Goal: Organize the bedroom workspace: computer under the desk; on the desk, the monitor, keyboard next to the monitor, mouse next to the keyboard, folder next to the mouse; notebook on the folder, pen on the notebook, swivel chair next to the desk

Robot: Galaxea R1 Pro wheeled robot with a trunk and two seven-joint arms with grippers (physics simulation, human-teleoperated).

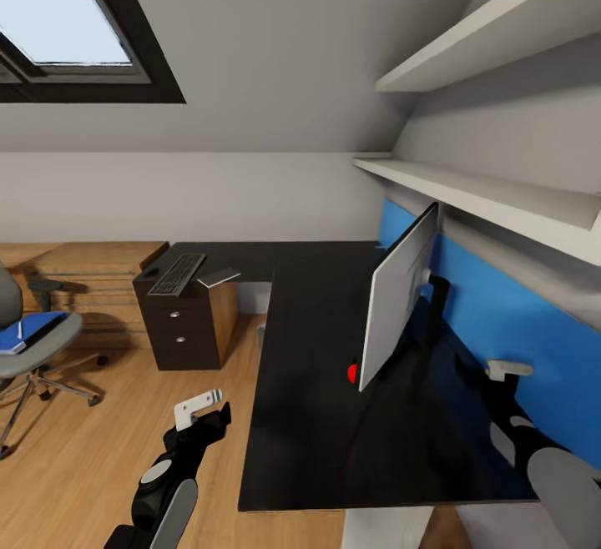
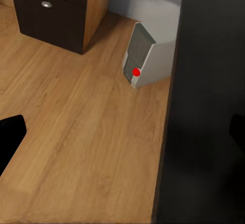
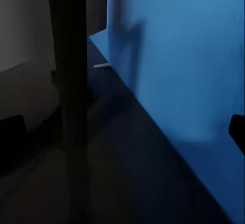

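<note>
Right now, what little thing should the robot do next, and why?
Probably pull the right claw back from behind the monitor and head toward the keyboard. The keyboard lies at the far end of the desk, well away from the monitor, though it belongs beside it.

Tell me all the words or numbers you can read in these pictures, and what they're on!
There are none to read.
The keyboard has keys, but they are too small to show any letters.
The monitor is seen from its edge and back, with no brand showing.
The computer under the desk has no word to read on its front.
The folder on the swivel chair is plain blue.
</note>
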